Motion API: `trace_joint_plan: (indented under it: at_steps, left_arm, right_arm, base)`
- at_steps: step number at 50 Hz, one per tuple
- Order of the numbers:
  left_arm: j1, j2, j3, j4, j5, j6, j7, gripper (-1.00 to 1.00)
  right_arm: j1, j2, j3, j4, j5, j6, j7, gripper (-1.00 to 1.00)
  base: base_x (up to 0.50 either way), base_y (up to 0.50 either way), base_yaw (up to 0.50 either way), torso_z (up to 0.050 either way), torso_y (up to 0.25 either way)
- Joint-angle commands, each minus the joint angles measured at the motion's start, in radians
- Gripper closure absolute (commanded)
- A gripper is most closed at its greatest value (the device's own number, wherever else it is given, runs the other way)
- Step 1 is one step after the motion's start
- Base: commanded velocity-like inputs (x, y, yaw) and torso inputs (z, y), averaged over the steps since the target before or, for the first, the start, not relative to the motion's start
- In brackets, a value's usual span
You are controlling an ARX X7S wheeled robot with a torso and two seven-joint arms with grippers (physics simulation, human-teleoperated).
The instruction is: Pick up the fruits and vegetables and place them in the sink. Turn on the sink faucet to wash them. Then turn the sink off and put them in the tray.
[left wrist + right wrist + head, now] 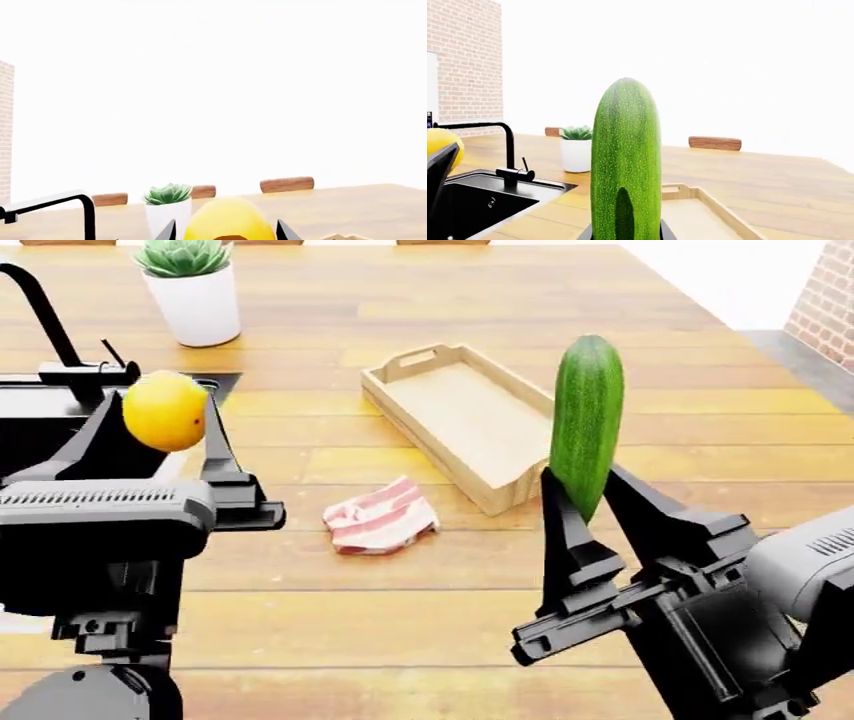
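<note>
My left gripper (158,430) is shut on the yellow lemon (166,410) and holds it up by the black sink (34,435) at the left edge of the counter. The lemon fills the jaws in the left wrist view (229,220). My right gripper (581,502) is shut on the green cucumber (587,420), which stands upright, and also shows in the right wrist view (626,160). The black faucet (60,335) stands behind the sink. The light wooden tray (467,420) lies empty in the middle of the counter.
A pink-and-white bacon slab (382,517) lies on the wooden counter in front of the tray. A white plant pot (198,300) with a green succulent stands behind the sink. A brick wall (821,300) is at the far right.
</note>
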Motion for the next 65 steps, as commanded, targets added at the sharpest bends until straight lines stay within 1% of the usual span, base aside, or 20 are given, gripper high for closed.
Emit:
trace_joint_plan:
  at_steps: [1,2,4,6,10,14,18,32,38,53,58,62,65]
  left_arm:
    - [-0.522,0.193,-0.016,-0.174,-0.177,-0.353,-0.106,1.0]
    - [-0.601,0.223,-0.004,-0.258,-0.178,-0.364,-0.087,1.0]
    - [-0.707,0.271,0.019,-0.429,-0.164,-0.341,-0.033,1.0]
    - [-0.794,0.311,0.065,-0.635,-0.127,-0.283,0.049,1.0]
    - [-0.912,0.382,0.122,-0.995,-0.074,-0.166,0.189,1.0]
    - [-1.008,0.442,0.149,-1.27,-0.04,-0.088,0.27,1.0]
    - [-1.065,0.477,0.17,-1.445,-0.013,-0.035,0.314,1.0]
    - [-1.073,0.468,0.183,-1.452,-0.006,-0.036,0.308,1.0]
    - [-1.069,0.466,0.182,-1.452,-0.009,-0.032,0.304,1.0]
    - [-1.047,0.454,0.184,-1.43,-0.021,-0.028,0.307,1.0]
    - [-1.033,0.439,0.181,-1.383,-0.035,-0.05,0.302,1.0]
    - [-1.029,0.43,0.177,-1.352,-0.044,-0.062,0.298,1.0]
    - [-1.026,0.428,0.181,-1.348,-0.042,-0.062,0.296,1.0]
  right_arm:
    - [0.445,-0.032,0.155,0.205,0.613,0.273,-0.149,1.0]
    - [0.513,-0.074,0.161,0.31,0.691,0.345,-0.173,1.0]
    - [0.588,-0.149,0.149,0.494,0.754,0.446,-0.202,1.0]
    - [0.625,-0.235,0.119,0.7,0.761,0.516,-0.233,1.0]
    - [0.662,-0.37,0.079,1.006,0.751,0.584,-0.293,1.0]
    - [0.679,-0.464,0.055,1.221,0.736,0.61,-0.318,1.0]
    - [0.665,-0.513,0.046,1.329,0.74,0.611,-0.319,1.0]
    - [0.661,-0.516,0.04,1.319,0.736,0.624,-0.316,1.0]
    - [0.655,-0.525,0.035,1.314,0.723,0.624,-0.34,1.0]
    - [0.632,-0.536,0.025,1.281,0.701,0.622,-0.421,1.0]
    - [0.636,-0.568,-0.003,1.316,0.74,0.719,-0.486,1.0]
    - [0.663,-0.59,-0.036,1.321,0.786,0.845,-0.533,1.0]
    - [0.673,-0.605,-0.049,1.326,0.813,0.905,-0.554,1.0]
  base:
    - [0.0,0.0,0.0,0.0,0.0]
    - [0.0,0.0,0.0,0.0,0.0]
    - [0.0,0.0,0.0,0.0,0.0]
    - [0.0,0.0,0.0,0.0,0.0]
    - [0.0,0.0,0.0,0.0,0.0]
    - [0.0,0.0,0.0,0.0,0.0]
    - [0.37,-0.02,0.0,0.0,0.0]
    - [0.5,-0.06,0.0,0.0,0.002]
    - [0.5,-0.21,0.0,0.0,0.004]
    - [0.5,-0.05,0.0,0.001,0.001]
    - [0.0,0.0,0.0,0.0,0.0]
    - [0.0,0.0,0.0,0.0,0.0]
    - [0.0,0.0,0.0,0.0,0.003]
